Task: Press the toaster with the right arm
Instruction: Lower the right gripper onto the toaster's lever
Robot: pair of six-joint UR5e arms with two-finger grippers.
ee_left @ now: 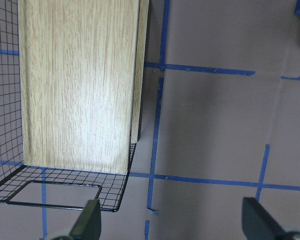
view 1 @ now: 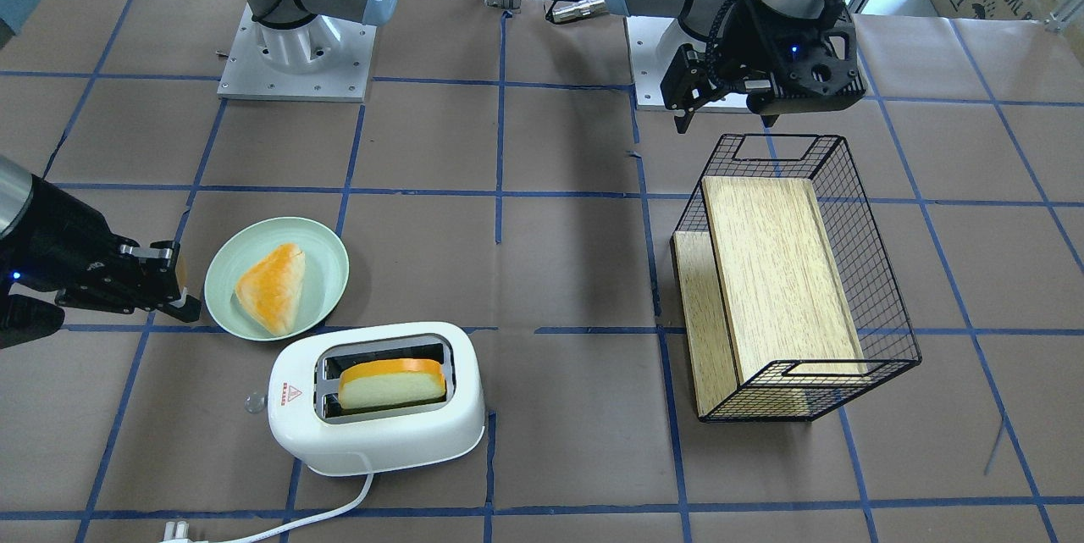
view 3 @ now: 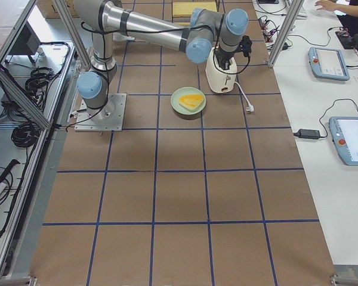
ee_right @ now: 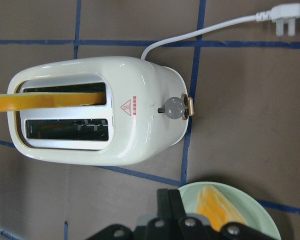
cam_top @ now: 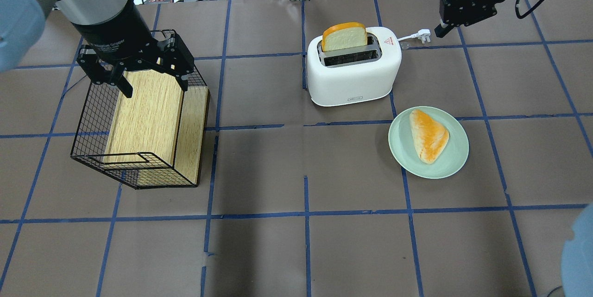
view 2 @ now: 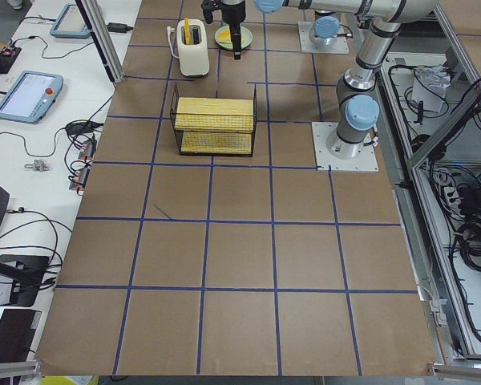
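The white toaster [view 1: 377, 420] stands on the table with a toast slice [view 1: 392, 382] upright in one slot. It also shows in the overhead view [cam_top: 352, 74] and in the right wrist view [ee_right: 140, 145], where its clear knob [ee_right: 174, 106] sticks out of the end. My right gripper [view 1: 174, 285] is shut and empty. It hovers off the toaster's knob end, near the white plug [cam_top: 424, 35] in the overhead view [cam_top: 439, 32]. My left gripper [cam_top: 153, 81] is open above the wire basket [cam_top: 88, 116], fingertips [ee_left: 90, 222] spread wide.
A green plate [view 1: 326, 255] with a triangular bread piece [view 1: 269, 287] lies beside the toaster, on the robot's side. The tilted black wire basket [view 1: 864, 213] holds a wooden board [view 1: 775, 272]. The toaster's white cord [view 1: 339, 509] trails toward the far edge.
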